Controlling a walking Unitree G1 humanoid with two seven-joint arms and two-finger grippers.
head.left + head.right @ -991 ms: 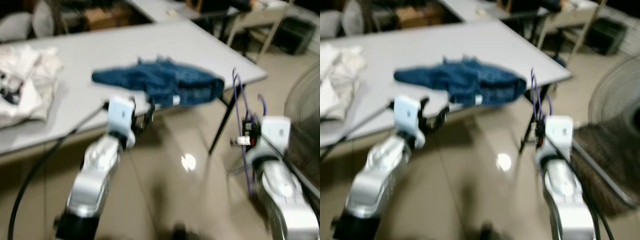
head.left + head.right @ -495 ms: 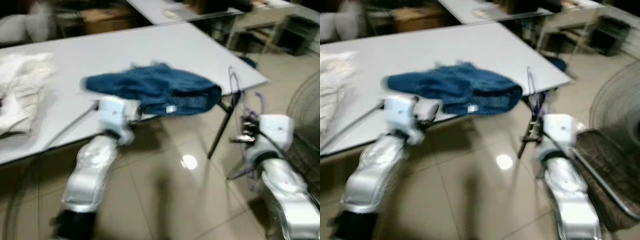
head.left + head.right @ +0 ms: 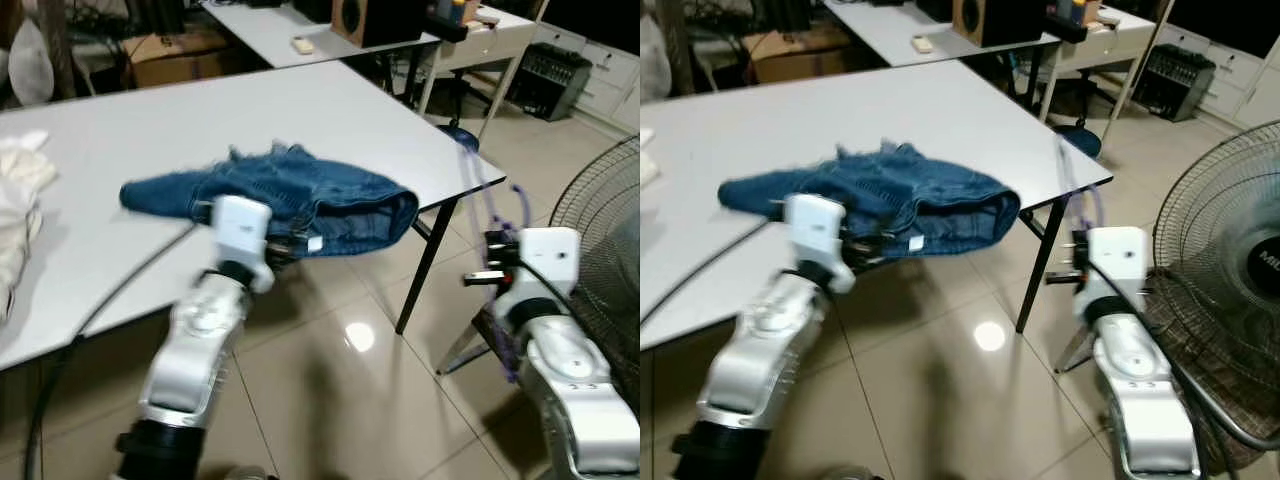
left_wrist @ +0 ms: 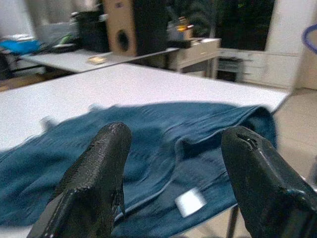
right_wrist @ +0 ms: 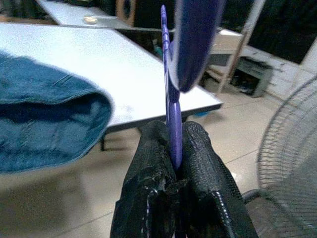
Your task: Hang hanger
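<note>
We see a long grey counter [image 3: 350, 100] on glossy tiled floor [image 3: 330, 400], with blue denim [image 3: 300, 195] lying at its near edge. Our left gripper [image 4: 173, 163], jaws apart, hovers just before the denim. Our right gripper [image 5: 171, 158], jaws clamped on the purple hanger [image 5: 171, 99], holds it upright off the counter's corner, beside a standing fan [image 3: 1230, 260].
</note>
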